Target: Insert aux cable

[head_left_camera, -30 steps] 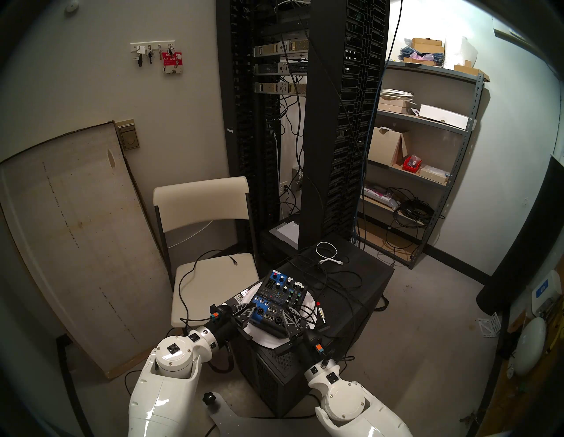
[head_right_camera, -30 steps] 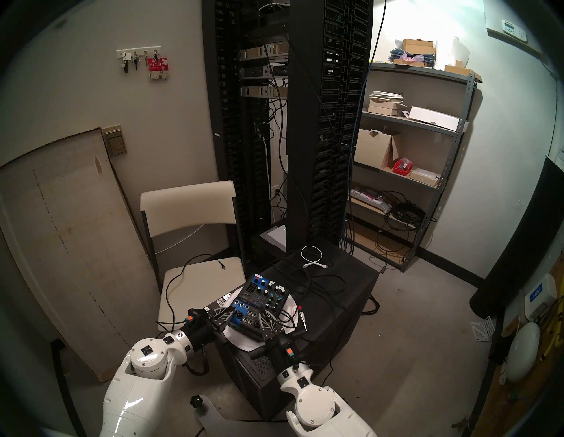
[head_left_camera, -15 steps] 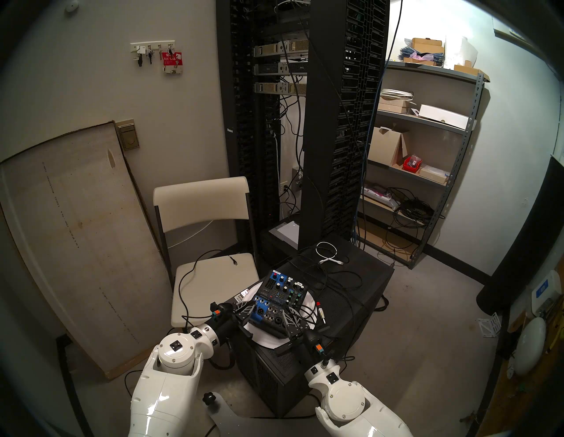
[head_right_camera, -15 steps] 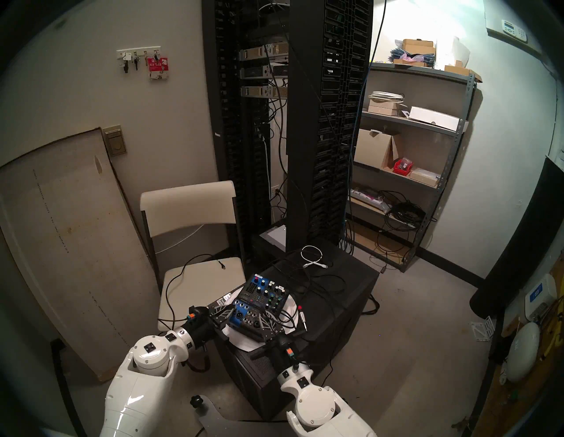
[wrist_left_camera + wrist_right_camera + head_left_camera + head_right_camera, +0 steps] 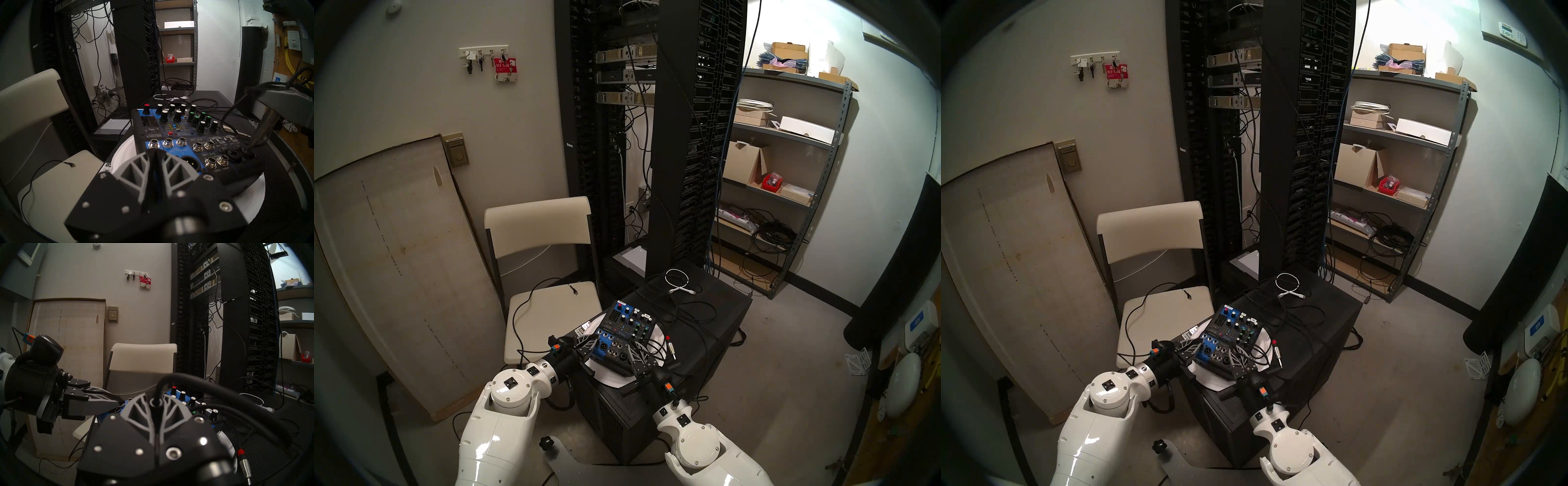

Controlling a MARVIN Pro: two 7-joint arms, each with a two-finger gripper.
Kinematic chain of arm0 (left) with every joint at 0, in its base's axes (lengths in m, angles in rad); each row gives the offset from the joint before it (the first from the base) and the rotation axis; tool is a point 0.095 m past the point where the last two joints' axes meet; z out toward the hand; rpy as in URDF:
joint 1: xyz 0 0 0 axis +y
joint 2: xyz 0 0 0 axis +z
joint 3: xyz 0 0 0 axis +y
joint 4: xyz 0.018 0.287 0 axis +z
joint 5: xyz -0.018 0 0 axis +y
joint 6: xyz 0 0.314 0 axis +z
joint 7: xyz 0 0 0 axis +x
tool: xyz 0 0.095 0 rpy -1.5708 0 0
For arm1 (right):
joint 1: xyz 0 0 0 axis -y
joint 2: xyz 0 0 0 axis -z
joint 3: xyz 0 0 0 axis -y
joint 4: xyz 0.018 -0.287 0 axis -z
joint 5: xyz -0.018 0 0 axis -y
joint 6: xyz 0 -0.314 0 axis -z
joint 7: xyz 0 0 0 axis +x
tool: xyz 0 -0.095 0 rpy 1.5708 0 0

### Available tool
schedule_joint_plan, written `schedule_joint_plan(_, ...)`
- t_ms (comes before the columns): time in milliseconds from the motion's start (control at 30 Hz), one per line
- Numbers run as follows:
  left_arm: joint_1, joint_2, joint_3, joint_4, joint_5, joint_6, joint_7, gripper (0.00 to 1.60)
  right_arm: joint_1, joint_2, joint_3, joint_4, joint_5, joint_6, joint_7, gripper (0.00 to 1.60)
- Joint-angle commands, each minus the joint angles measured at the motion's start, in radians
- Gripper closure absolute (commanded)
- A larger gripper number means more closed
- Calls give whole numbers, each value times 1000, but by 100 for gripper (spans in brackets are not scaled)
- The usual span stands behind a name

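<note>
Presently, the right gripper [image 5: 270, 122] is clamped on the aux cable [image 5: 262, 134] plug, its tip at a mixer [image 5: 169, 132] socket; the left gripper [image 5: 155, 157] is closed on the mixer's near edge.

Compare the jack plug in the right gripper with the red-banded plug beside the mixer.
The aux cable plug stands steeply, tip at a mixer socket; the red-banded plug lies flat. The first is clamped in the right gripper's jaws; the second lies free. Only the second shows red. Both are metal jack plugs.
</note>
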Motion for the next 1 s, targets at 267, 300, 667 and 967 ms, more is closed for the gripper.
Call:
schedule_joint_plan(267,0,12,2,-13,8,21,4,115,-14,-2,-4,13,-19,30,-17,160)
schedule_joint_plan(300,0,12,2,-13,8,21,4,115,-14,-2,-4,13,-19,30,-17,160)
schedule_joint_plan(667,-1,13,0,-6,10,13,6,115,-35,11,-6,-2,-22,67,-30,160)
schedule_joint_plan(967,-2,12,-2,-13,7,16,4,118,-34,21,-22,10,-21,79,-41,160)
